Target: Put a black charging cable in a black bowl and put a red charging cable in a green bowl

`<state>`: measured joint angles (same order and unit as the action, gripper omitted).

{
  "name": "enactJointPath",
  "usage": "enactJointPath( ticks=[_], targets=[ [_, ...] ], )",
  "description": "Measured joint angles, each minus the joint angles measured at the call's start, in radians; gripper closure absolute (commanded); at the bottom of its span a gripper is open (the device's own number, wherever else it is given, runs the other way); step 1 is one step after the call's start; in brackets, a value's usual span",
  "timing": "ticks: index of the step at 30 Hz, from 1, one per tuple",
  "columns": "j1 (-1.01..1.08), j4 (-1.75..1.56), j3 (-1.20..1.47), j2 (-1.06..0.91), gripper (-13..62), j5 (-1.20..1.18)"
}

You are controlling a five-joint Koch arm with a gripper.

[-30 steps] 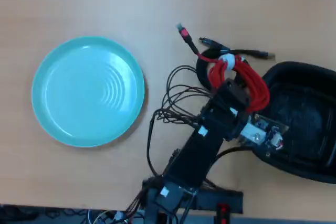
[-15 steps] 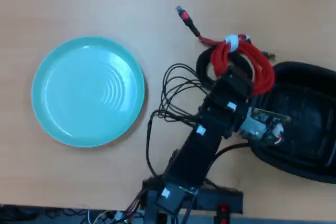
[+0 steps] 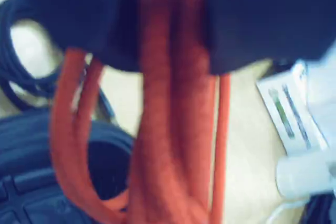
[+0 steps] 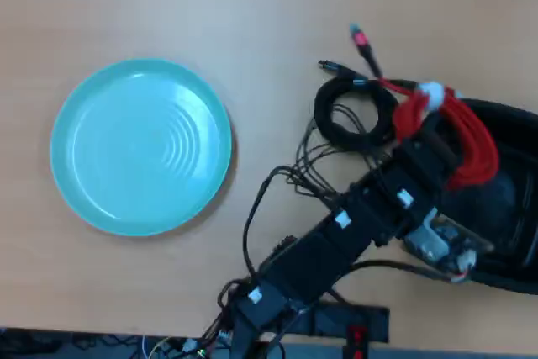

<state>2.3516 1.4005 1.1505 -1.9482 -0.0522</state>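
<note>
The red charging cable [image 4: 454, 136], clamped in the closed tool [image 4: 430, 142], has swung from beside the black charging cable [image 4: 353, 112] to hang over the black bowl [image 4: 513, 199] at three o'clock, well apart from the green bowl [image 4: 141, 146] at nine o'clock on the bench [image 4: 252, 6], so it seems headed the wrong way.

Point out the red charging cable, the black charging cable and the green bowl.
red charging cable [image 4: 465, 136]: overhead view, on the bunched red loops over the tub.
black charging cable [image 4: 329, 126]: overhead view, on the left side of the coil's ring.
green bowl [image 4: 92, 115]: overhead view, on the bare inner surface left of the ripples.
</note>
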Motion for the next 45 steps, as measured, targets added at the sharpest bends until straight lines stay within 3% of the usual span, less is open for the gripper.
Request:
enactJointPath(
  ticks=[4,17,28,30,40,45],
  targets=[
    [0.1,0.0,-0.002,0.037,55.2,0.0],
    [0.238,-0.115,0.002,0.486,55.3,0.002],
    [0.383,-0.106,0.002,0.614,54.4,0.002],
    [0.383,-0.094,0.0,0.62,51.8,0.003],
    [0.379,-0.063,-0.005,0.621,24.0,0.043],
    [0.379,-0.06,-0.005,0.621,19.0,0.043]
  ],
)
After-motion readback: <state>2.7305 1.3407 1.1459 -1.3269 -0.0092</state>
